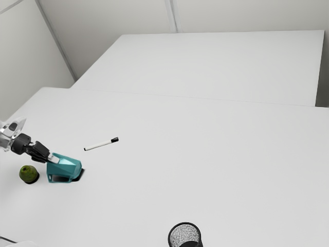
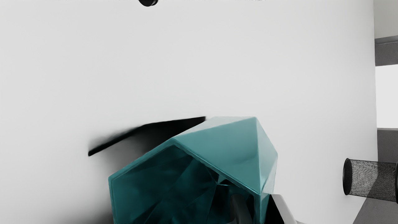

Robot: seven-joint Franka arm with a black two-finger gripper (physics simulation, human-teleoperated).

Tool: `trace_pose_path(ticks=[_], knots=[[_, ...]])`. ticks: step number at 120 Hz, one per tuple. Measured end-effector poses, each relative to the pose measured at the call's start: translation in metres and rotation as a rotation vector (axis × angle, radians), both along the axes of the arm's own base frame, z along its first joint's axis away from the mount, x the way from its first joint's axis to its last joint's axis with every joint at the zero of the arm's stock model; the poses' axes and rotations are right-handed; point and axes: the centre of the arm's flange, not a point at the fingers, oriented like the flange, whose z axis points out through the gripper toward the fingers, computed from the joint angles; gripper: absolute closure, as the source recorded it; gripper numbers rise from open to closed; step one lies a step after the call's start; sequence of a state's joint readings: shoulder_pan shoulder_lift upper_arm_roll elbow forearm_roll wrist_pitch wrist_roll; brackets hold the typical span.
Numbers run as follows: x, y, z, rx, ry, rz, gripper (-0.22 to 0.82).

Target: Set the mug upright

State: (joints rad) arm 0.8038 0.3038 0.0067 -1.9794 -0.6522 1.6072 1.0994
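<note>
The gripper (image 1: 50,158) reaches in from the exterior view's left, its tips at the upper left part of the teal mug (image 1: 67,165). The mug leans on its side rather than standing upright; whether it touches the table cannot be told. In the wrist view, the mug (image 2: 224,149) shows its dark inside and faceted outer wall. One finger of the gripper (image 2: 261,209) is inside the mouth and the other outside, with the rim wall pinched between them. The lower part of the mug is cut off there.
A green fruit (image 1: 28,173) sits close to the mug on the exterior view's left. A white marker with a black cap (image 1: 101,144) lies beyond the mug. The black mesh cup (image 1: 184,235) stands at the exterior view's bottom edge, on the white table (image 1: 205,154).
</note>
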Motion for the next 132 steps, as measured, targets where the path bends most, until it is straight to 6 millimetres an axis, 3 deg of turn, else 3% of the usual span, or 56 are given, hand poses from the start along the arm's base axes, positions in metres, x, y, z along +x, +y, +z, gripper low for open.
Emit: trace_pose_path(ticks=[20, 61, 81, 110, 132], knots=[[-0.004, -0.005, 0.011, 0.012, -0.011, -0.002, 0.76], [0.003, -0.032, 0.06, 0.066, -0.07, -0.05, 0.78], [0.022, -0.068, 0.102, 0.116, -0.12, -0.126, 0.77], [0.051, -0.141, 0.148, 0.213, -0.136, -0.278, 0.77], [0.067, -0.193, 0.166, 0.327, -0.106, -0.372, 0.77]])
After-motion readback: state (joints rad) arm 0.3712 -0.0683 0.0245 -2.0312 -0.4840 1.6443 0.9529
